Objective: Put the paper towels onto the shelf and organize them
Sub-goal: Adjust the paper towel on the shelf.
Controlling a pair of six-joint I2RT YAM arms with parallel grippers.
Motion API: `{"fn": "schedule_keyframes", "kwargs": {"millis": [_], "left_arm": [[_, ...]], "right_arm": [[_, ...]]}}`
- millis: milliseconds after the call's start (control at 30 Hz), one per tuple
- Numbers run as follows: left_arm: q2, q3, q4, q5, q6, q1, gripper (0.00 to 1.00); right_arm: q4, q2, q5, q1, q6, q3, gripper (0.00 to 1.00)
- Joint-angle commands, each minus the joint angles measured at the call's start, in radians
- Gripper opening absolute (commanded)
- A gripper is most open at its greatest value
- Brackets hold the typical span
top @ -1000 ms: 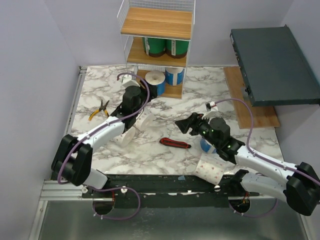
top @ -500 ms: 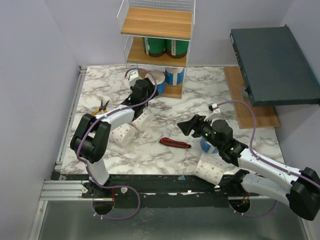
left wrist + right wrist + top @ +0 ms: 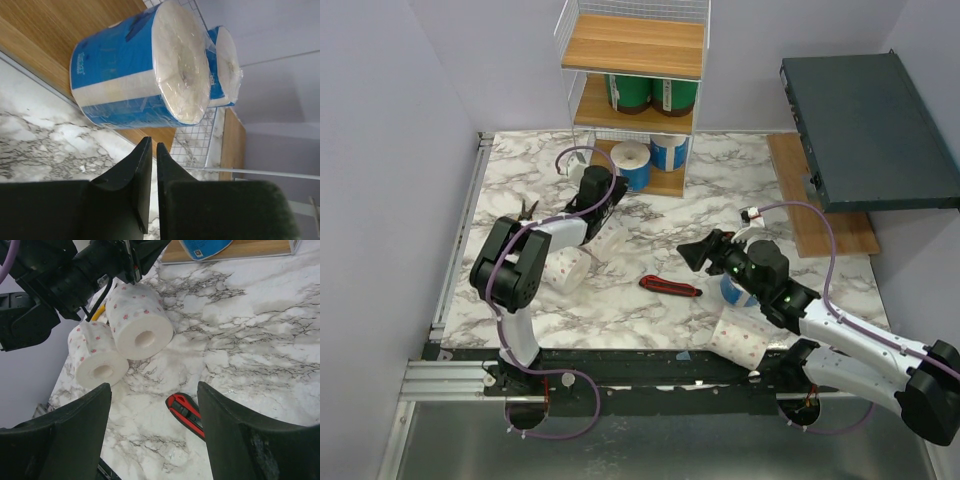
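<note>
The shelf (image 3: 634, 45) stands at the back of the table. Green-wrapped paper towels (image 3: 642, 93) fill its middle tier. Two blue-wrapped rolls (image 3: 634, 164) (image 3: 134, 75) sit on the bottom tier. My left gripper (image 3: 613, 188) (image 3: 150, 143) is shut and empty just in front of the nearer blue roll. Two dotted white rolls (image 3: 611, 243) (image 3: 140, 322) lie on their sides on the marble. My right gripper (image 3: 694, 256) (image 3: 155, 390) hangs open over the table, holding nothing. Another dotted roll (image 3: 741, 338) and a blue roll (image 3: 730, 291) lie beside the right arm.
A red-and-black utility knife (image 3: 670, 287) (image 3: 187, 413) lies mid-table below my right gripper. Yellow-handled pliers (image 3: 523, 213) peek out beside the left arm. A dark slab (image 3: 870, 125) sits over a wooden board (image 3: 820, 205) at the right.
My left gripper has closed and come down lower by the shelf's bottom tier. The right arm has barely shifted.
</note>
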Motion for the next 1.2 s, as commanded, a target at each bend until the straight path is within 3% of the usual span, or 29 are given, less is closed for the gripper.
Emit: {"fn": "schedule_keyframes", "kwargs": {"millis": [0,367,1167], "left_arm": [[0.040,0.006,0.072,0.046,-0.083,-0.016,0.07],[0.139,0.050,0.101,0.033,-0.175,-0.019,0.04],[0.303,0.345,-0.101,0.017,-0.147,-0.007,0.02]], "right_arm": [[-0.042,-0.013,0.042,0.004,-0.022,0.003,0.72],[-0.080,-0.018,0.064,0.003,-0.027,0.006,0.72],[-0.108,-0.016,0.112,0.004,-0.035,0.001,0.72]]}}
